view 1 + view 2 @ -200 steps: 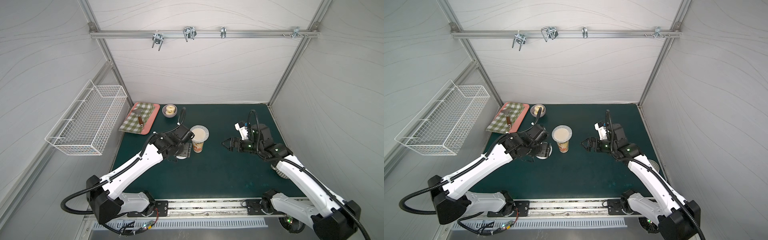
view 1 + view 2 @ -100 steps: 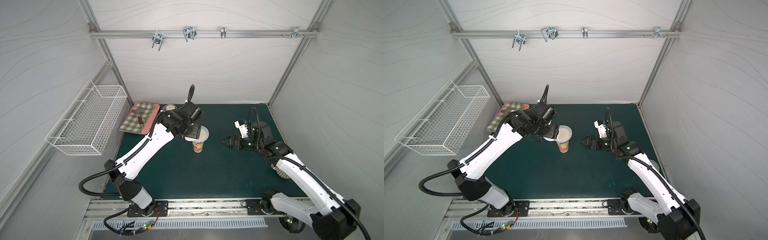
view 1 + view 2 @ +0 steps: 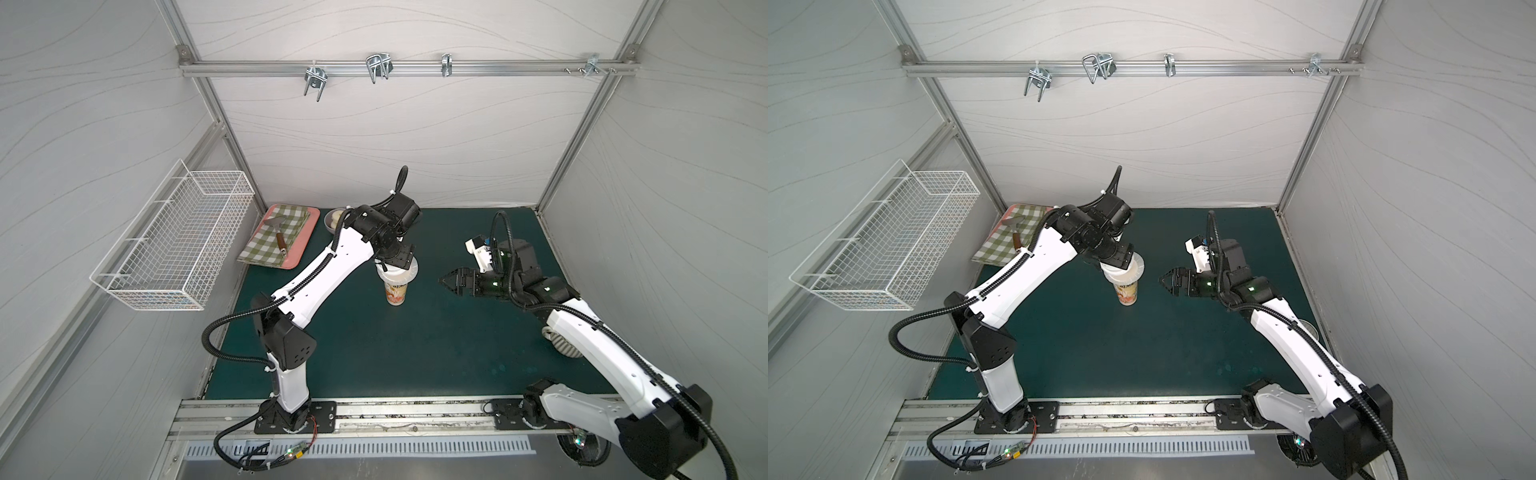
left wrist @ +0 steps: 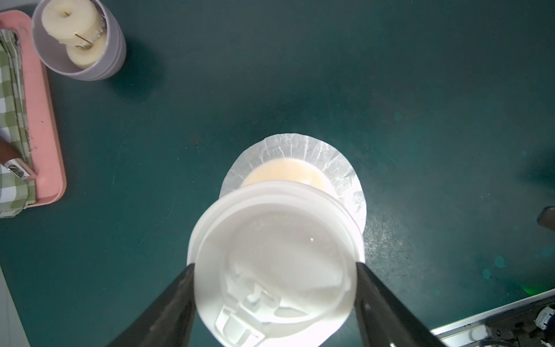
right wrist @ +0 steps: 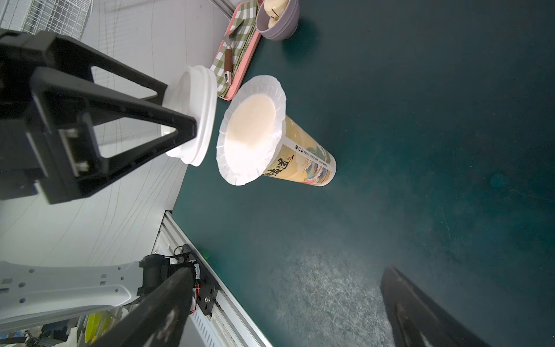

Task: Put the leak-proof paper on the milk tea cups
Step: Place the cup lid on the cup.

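Note:
The milk tea cup (image 3: 395,293) (image 3: 1128,296) stands upright in mid-table, white with orange-red print (image 5: 303,162). The leak-proof paper (image 5: 252,129) (image 4: 318,156) lies over its mouth, its crinkled edge overhanging all round and the cream inside showing through. My left gripper (image 4: 274,267) (image 3: 397,262) is shut on a white plastic lid (image 4: 273,264) (image 5: 195,120). It holds the lid just above the cup and a little to one side, tilted, partly hiding the paper. My right gripper (image 5: 288,270) (image 3: 446,282) hangs open and empty to the right of the cup, pointing at it.
A pink tray (image 3: 308,241) with a checked cloth and a brown-handled tool lies at the back left. A grey-lilac bowl (image 4: 81,45) (image 3: 332,218) stands beside it. A wire basket (image 3: 174,245) hangs on the left wall. A striped grey mug (image 3: 563,345) sits under my right arm.
My left arm lifted the lid from the table left of the cup, swung up and back, and now holds it over the cup's mouth. The right arm barely moved.

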